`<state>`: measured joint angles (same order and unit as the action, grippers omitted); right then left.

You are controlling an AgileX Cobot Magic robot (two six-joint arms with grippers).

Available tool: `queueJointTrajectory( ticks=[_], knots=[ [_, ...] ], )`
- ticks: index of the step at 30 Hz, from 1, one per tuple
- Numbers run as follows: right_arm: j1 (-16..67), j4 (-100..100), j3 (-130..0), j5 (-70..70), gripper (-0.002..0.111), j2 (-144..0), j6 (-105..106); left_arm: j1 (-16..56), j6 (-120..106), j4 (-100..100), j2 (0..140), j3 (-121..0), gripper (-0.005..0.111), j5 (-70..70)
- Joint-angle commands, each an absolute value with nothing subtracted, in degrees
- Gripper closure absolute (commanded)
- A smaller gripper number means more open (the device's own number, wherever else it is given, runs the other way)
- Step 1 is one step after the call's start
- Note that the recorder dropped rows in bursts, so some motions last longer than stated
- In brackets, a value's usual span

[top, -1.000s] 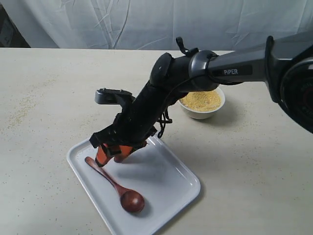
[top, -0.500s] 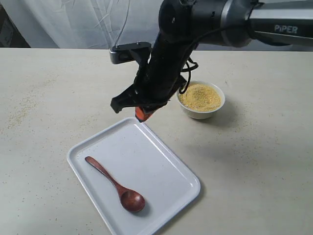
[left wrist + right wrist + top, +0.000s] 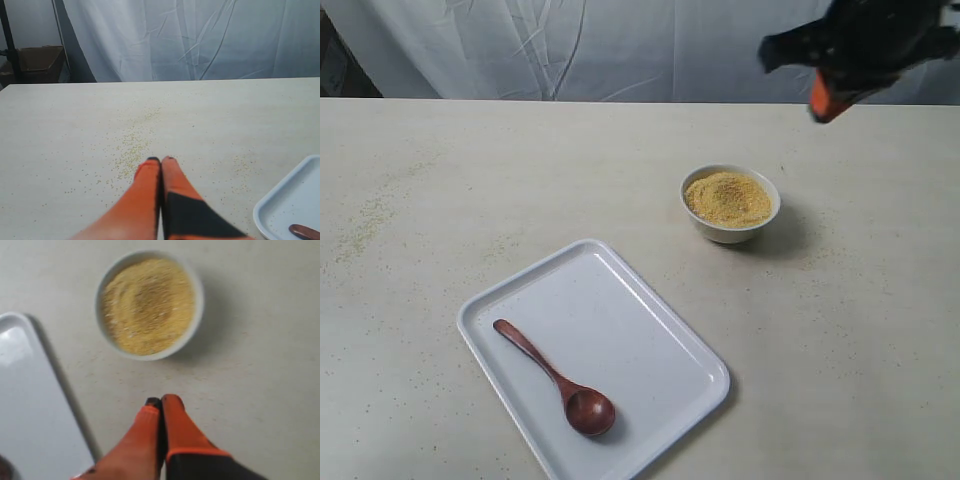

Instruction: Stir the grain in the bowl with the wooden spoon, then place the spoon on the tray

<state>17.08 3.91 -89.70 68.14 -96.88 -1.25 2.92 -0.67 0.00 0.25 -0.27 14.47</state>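
Observation:
The dark wooden spoon [image 3: 556,378] lies on the white tray [image 3: 650,340], head toward the tray's near edge, and no gripper touches it. Behind the tray stands the white bowl [image 3: 730,204], heaped with yellow grain [image 3: 728,198]. My right gripper [image 3: 823,108] hangs high at the upper right, above and right of the bowl, shut and empty. Its wrist view looks down on the bowl [image 3: 150,305], the grain [image 3: 147,302] and the tray's edge [image 3: 30,405], with the right gripper [image 3: 161,401] closed. My left gripper [image 3: 161,161] is shut and empty over bare table; the tray's corner [image 3: 292,205] and the spoon's end [image 3: 304,231] show beside it.
Spilled grains [image 3: 132,147] are scattered on the beige table [image 3: 440,190], mostly at its left. A white curtain [image 3: 620,45] hangs behind the table. A dark stand with a brown box [image 3: 35,62] sits off the far left corner.
My right arm has lifted off the tray and swung up and to the right, past the bowl. The spoon stays where it lay on the tray.

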Motion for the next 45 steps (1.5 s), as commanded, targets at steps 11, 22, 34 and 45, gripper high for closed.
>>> queueJointTrajectory(
  ticks=[11,22,34,45],
  knots=[
    [9.8,-3.8,-50.4,43.0,0.106,-48.6,-1.4,3.0,-0.6,0.0,0.0,0.0,0.107,13.7],
    [9.8,-5.5,-16.7,30.3,0.106,-13.1,-1.5,3.0,-0.6,0.0,0.0,0.0,0.107,13.7],
    [0.3,-0.9,-16.3,30.1,0.106,-6.1,-1.5,3.0,-0.6,0.0,0.0,0.0,0.107,13.7],
    [-0.4,-0.9,-15.6,29.5,0.106,-5.5,-1.5,3.0,-0.6,0.0,0.0,0.0,0.107,13.7]
  ],
)
